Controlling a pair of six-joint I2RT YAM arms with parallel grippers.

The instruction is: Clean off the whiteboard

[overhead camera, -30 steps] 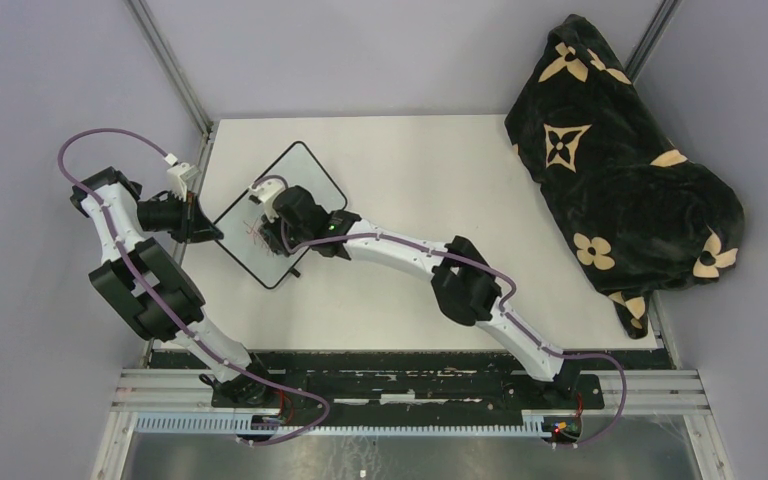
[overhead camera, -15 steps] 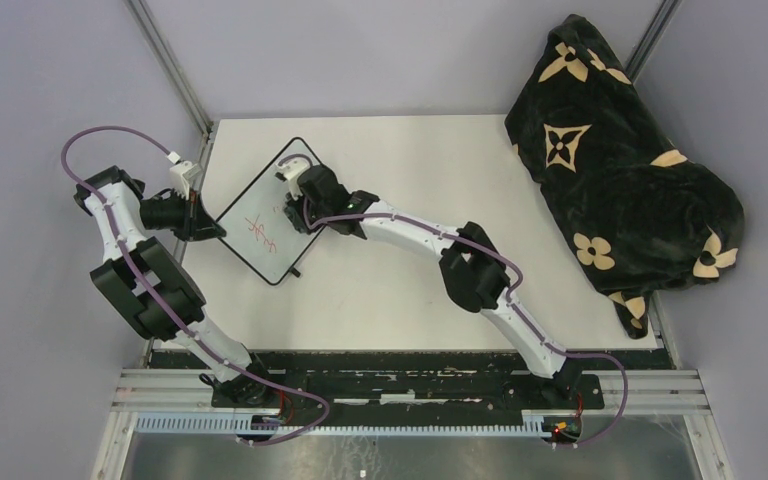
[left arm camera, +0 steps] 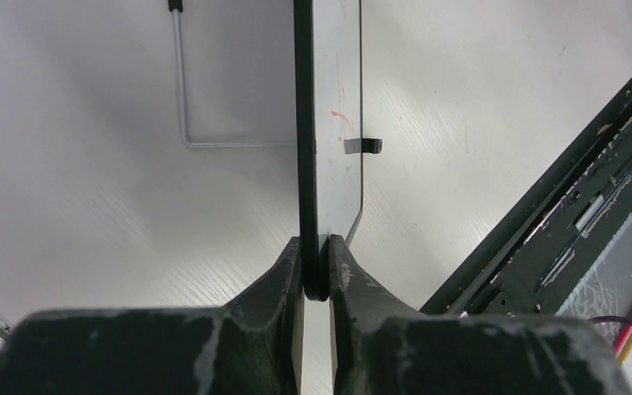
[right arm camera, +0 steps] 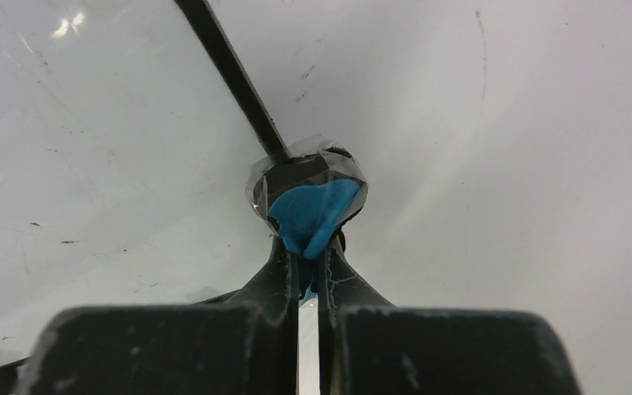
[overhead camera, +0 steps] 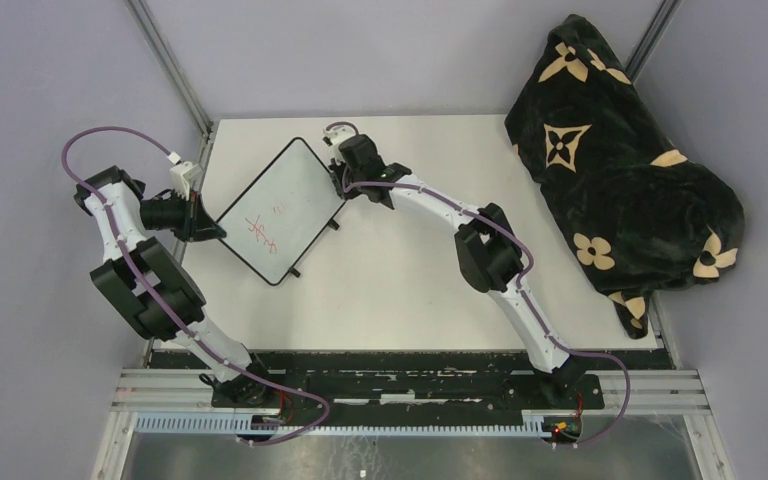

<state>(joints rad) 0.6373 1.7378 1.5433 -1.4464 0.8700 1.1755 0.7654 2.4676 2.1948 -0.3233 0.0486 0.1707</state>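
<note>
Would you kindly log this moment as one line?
left gripper: shut on whiteboard edge | right gripper: shut on eraser, at whiteboard rim | red marks: unerased

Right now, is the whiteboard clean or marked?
Marked: red writing shows on the whiteboard near the corner that the left hand holds.

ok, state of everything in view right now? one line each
whiteboard: clamped at one edge, not clean yet
red marks: unerased, on the near half of the board
left tool: shut on the whiteboard's edge
right tool: shut on the blue eraser
blue eraser: pinched, at the board's far rim, away from the marks
blanket: crumpled in a heap off to the right
</note>
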